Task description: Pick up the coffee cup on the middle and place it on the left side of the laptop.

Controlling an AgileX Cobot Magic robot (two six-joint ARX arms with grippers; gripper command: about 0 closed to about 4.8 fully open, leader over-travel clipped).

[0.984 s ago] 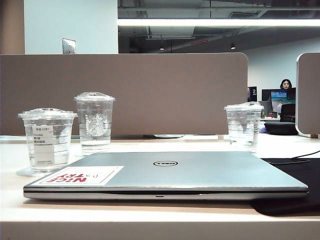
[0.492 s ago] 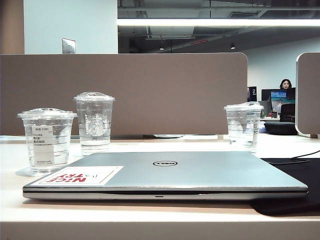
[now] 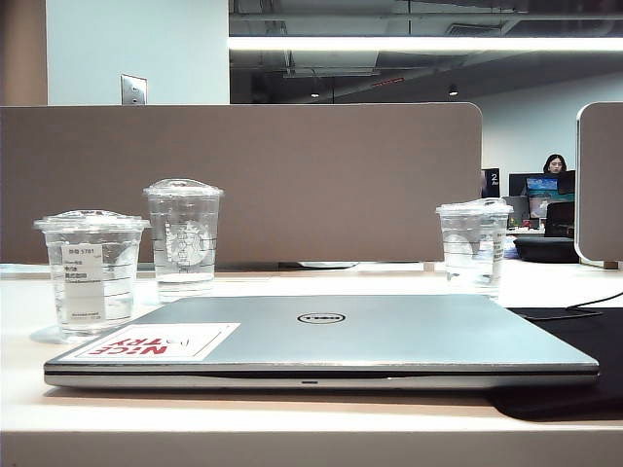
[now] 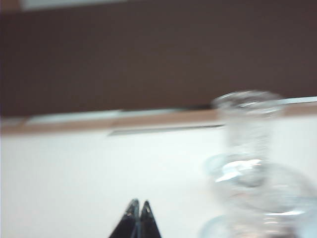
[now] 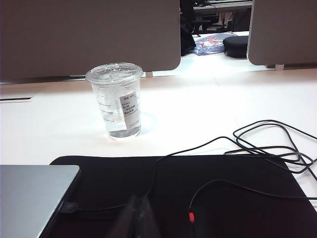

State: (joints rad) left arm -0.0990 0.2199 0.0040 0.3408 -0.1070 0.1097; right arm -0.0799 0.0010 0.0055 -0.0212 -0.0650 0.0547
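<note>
The coffee cup (image 3: 92, 274), short and clear with a white label, stands on the table just left of the closed silver laptop (image 3: 389, 336). Neither gripper appears in the exterior view. In the blurred left wrist view my left gripper (image 4: 139, 203) is shut and empty above the white tabletop. Off to its side are the blurred coffee cup (image 4: 265, 198) and, farther back, the taller clear cup (image 4: 247, 126). My right gripper (image 5: 139, 199) is shut and empty over a black mat (image 5: 237, 173), next to the laptop's corner (image 5: 34, 196).
The taller logo cup (image 3: 183, 238) stands behind the coffee cup. Another clear lidded cup (image 3: 474, 245) (image 5: 117, 101) stands at the right rear. Black cables (image 5: 267, 144) lie on the mat and table. A brown divider (image 3: 292, 175) runs along the back.
</note>
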